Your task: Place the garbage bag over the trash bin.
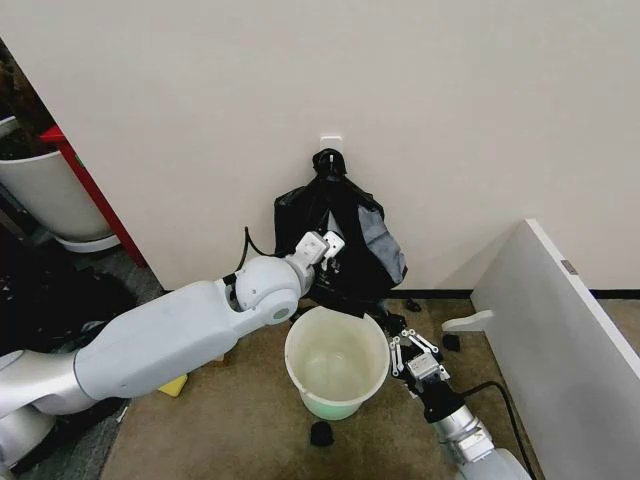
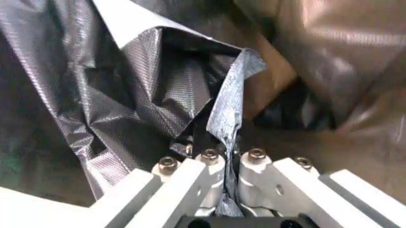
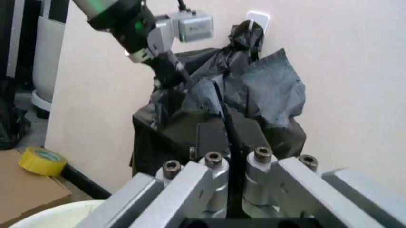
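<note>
The left gripper [image 1: 322, 248] is clenched on an edge of the garbage bag [image 1: 345, 235], which hangs against the wall just behind it. The right gripper [image 1: 408, 352] also looks clamped on a thin strip of the black plastic, though that is hard to confirm. The trash bin [image 1: 336, 362] stands bare below and between them. This looks like the spreading step; the mouth needs opening next. No readable writing anywhere.

1. A large white plant pot beside a red edge stands far left.
2. A roll of yellow tape [image 3: 42, 161] lies on the floor, left.
3. A slanted white panel [image 1: 560, 320] fills the right side.
4. A white wall plate [image 1: 331, 142] sits on the far wall.
</note>
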Controlling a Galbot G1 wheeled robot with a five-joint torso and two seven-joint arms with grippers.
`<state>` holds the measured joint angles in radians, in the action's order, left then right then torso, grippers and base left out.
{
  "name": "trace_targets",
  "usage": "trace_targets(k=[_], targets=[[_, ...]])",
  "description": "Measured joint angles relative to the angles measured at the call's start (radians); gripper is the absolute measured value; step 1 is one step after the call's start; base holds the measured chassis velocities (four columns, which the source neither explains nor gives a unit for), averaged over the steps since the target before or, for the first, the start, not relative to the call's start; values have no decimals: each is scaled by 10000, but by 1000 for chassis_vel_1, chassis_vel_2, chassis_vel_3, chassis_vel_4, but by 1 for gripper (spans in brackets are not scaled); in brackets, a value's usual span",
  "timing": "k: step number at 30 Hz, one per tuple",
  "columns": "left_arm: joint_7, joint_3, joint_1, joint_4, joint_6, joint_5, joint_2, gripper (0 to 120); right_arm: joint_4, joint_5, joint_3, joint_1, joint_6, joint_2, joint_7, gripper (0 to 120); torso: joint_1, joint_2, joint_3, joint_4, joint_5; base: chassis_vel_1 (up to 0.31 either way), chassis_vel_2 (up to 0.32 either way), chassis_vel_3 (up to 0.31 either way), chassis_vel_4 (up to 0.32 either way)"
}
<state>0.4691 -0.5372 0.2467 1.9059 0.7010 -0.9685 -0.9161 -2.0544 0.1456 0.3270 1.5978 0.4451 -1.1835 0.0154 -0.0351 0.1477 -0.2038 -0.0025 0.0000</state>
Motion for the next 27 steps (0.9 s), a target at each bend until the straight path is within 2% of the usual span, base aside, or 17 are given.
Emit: trace_targets(k=[3,4,6,9,13,15,17,18,20,22,25,27], targets=[[-54,333,423,180,-1021,239,87,0,-86,-165,-57,131,-203,-8,23,0,0,0,0,1,0,0,0,0,0],[-54,333,423,180,-1021,239,87,0,-86,-165,-57,131,-203,-8,23,0,0,0,0,1,0,0,0,0,0],[-167,617,847,360,-1869,531,150,0,-257,-405,-86,336,-381,9,39,8,0,0,0,-1,1,0,0,0,0],[-224,997,1433,558,-2681,795,197,0,-680,-826,-37,708,-645,87,141,20,0,1,1,-1,0,0,0,0,0],[-293,1277,1960,684,-3134,1081,237,0,-1337,-1491,91,1115,-1031,211,240,30,0,0,0,-1,-1,0,0,0,0],[-357,1491,2334,802,-3406,1372,312,0,-2097,-2318,234,1459,-1497,355,397,41,0,0,1,-2,0,0,0,0,0],[-385,1582,2513,881,-3502,1489,366,0,-2485,-2768,315,1598,-1754,448,504,45,0,1,0,-1,-5,0,0,0,0],[-422,1694,2702,975,-3602,1633,429,0,-2911,-3250,401,1671,-2146,563,706,52,0,0,1,-3,-3,0,0,0,0],[-457,1777,2851,1049,-3670,1762,479,0,-3214,-3603,487,1658,-2523,692,904,55,0,1,1,-2,0,0,0,0,0],[-536,1997,3245,1180,-3790,2095,550,0,-3626,-4508,701,1198,-3577,1178,1266,65,0,1,1,0,-2,0,0,0,0],[-580,2091,3425,1205,-3889,2341,561,0,-3624,-5157,901,557,-4429,1744,1242,79,0,0,0,3,1,0,0,0,0],[-590,2072,3426,1201,-3920,2379,546,0,-3604,-5393,931,395,-4696,1895,1215,81,0,0,0,3,0,0,0,0,0]])
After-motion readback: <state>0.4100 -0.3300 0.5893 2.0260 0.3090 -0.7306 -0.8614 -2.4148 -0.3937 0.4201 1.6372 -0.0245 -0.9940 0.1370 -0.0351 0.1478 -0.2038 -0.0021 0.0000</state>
